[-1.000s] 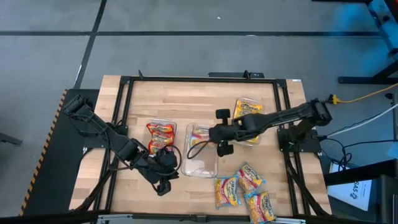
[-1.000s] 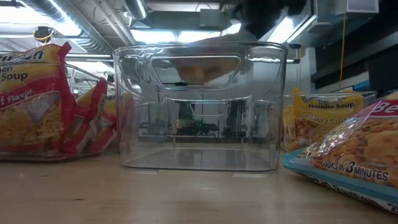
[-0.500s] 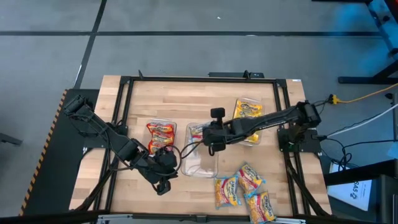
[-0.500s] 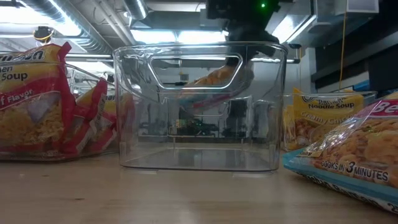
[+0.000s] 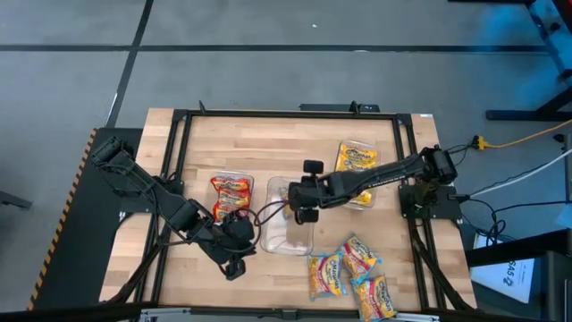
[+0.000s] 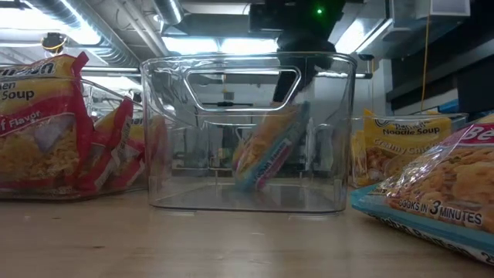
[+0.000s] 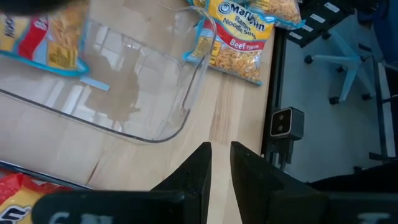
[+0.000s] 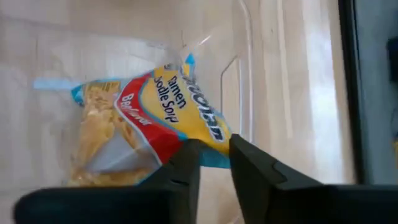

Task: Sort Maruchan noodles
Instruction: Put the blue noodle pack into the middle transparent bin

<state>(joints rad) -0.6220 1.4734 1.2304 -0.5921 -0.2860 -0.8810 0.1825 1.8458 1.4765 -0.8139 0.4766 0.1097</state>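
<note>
My right gripper (image 5: 299, 204) hangs over the middle clear tray (image 6: 166, 202), its fingers a narrow gap apart in the right wrist view (image 8: 214, 163). Below it a red, yellow and blue noodle packet (image 6: 266, 150) stands tilted inside the tray, lower end on the tray floor. My left gripper (image 5: 246, 240) waits raised between the left and middle trays, slightly open on nothing (image 7: 221, 163). Red packets (image 5: 232, 192) fill the left tray. A yellow packet (image 5: 356, 159) lies in the right tray. My right gripper points steeply down at the packet's upper corner (image 8: 208, 146), which lies right at the fingertips. Whether the fingers still touch that corner, I cannot tell. The packet leans in the tray with its lower end (image 6: 247, 181) on the floor.
Several loose packets (image 5: 353, 273) lie near the table's near right edge. A black frame (image 5: 183, 116) runs around the work area. Bare wood shows along the far side (image 5: 286, 143).
My right gripper has come down and toward the table's left over the middle tray, and its fingers have parted. The packet, which was held nearly level at rim height, has tipped and dropped into the tray, lower end on the floor.
</note>
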